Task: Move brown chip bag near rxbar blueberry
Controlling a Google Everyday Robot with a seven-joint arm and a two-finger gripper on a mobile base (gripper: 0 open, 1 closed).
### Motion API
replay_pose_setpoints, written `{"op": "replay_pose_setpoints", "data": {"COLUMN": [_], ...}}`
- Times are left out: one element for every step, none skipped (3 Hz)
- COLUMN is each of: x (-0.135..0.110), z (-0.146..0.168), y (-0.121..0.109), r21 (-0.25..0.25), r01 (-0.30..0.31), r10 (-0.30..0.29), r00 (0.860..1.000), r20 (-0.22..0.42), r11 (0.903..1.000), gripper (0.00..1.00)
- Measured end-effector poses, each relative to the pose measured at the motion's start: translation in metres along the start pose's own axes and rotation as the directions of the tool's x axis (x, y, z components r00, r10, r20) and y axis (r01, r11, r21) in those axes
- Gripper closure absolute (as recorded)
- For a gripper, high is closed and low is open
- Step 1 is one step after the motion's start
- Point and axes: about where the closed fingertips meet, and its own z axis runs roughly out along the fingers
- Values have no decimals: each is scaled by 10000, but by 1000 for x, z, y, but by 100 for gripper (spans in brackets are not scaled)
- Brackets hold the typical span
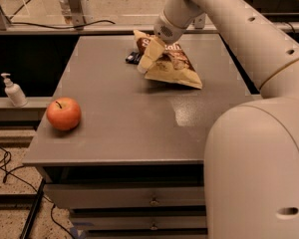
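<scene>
Starting at the far left of the frame, a small white soap bottle (pixel 13 90) stands upright on a low shelf beside the table. Black wires (pixel 2 166) lie on the floor below it, in the lower left. In the upper left, a metal stand (pixel 72 1) sits behind the table.

Next comes the gray table (pixel 124 128). A red apple (pixel 64 113) sits on it near the left front corner, well apart from the other things. Drawers (pixel 139 198) show under the table top, at the bottom of the frame.

Up in the middle, near the back edge of the table, is the bar (pixel 133 58). It is small, dark and flat. Only a bit of it shows, because the gripper (pixel 148 59) is partly in front of it. The gripper is pale and points down at the left edge of the bag (pixel 174 68). I cannot tell if the gripper is open or shut, but it does not have hold of the bag.

The bag is brown and tan with chips pictured on it. It lies just right of the bar, very close to it. Its right corner rests on the table.

The big white arm (pixel 239 29) runs from the gripper to the right edge, and the robot's round white body (pixel 259 173) fills the lower right.
</scene>
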Motion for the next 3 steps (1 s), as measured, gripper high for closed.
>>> {"op": "replay_pose_setpoints", "data": {"x": [18, 42, 57], "z": [14, 20, 19], "y": [2, -10, -29], "r21": [520, 1268, 1906], "r01": [119, 618, 1109], "r10": [-102, -509, -863], "r00": [9994, 9948, 9874], "r20": [-337, -877, -1330], "r11": [9986, 9900, 9754], "gripper": [18, 42, 65]}}
